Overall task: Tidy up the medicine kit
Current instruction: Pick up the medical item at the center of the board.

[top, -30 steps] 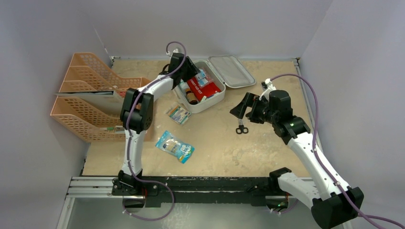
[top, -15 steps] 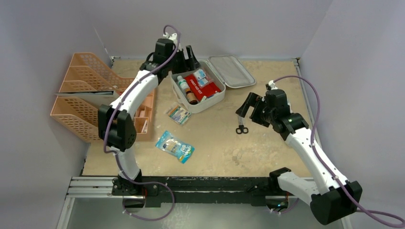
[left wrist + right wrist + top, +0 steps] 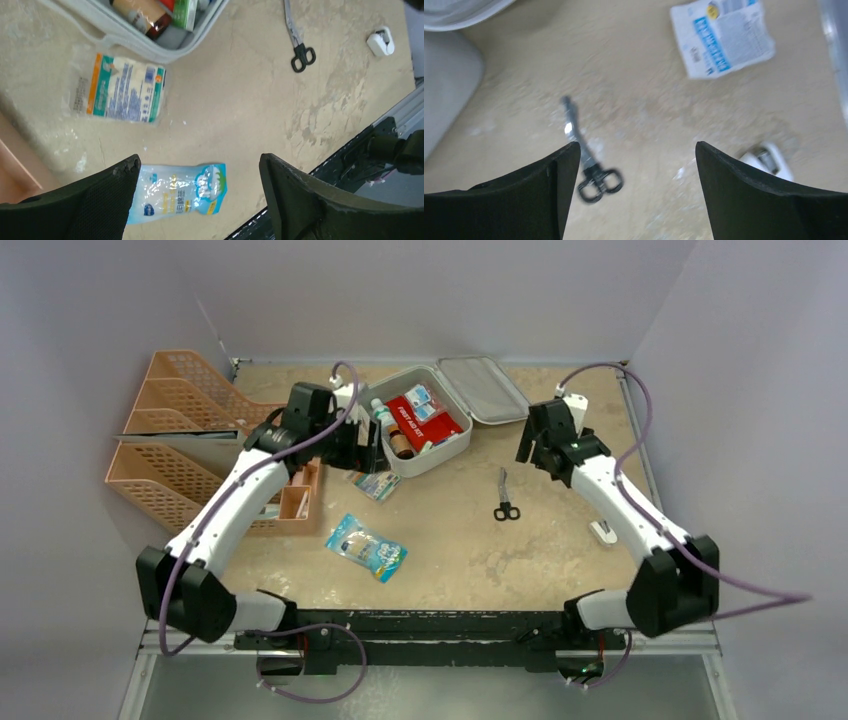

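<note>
The medicine kit (image 3: 432,455), a pale grey case, lies open at the back middle with its lid (image 3: 490,390) folded out to the right. Inside are a red pouch (image 3: 425,420), a white bottle (image 3: 381,414) and a brown bottle (image 3: 402,446). My left gripper (image 3: 365,447) hangs open and empty just left of the kit; in the left wrist view it (image 3: 199,161) is above a blue packet (image 3: 177,192), with the kit's corner (image 3: 125,37) ahead. My right gripper (image 3: 526,448) is open and empty right of the kit, above the table beyond the scissors (image 3: 586,162).
Orange mesh trays (image 3: 190,455) stand at the left. A flat green-and-white packet (image 3: 375,483), the blue packet (image 3: 366,547), black scissors (image 3: 505,496) and a small white clip (image 3: 603,532) lie on the table. A white-and-blue paper sachet (image 3: 721,37) lies near the right edge.
My left gripper has pulled back out of the kit to its left side and opened. My right arm has moved away from the scissors toward the lid. The scissors stay on the table.
</note>
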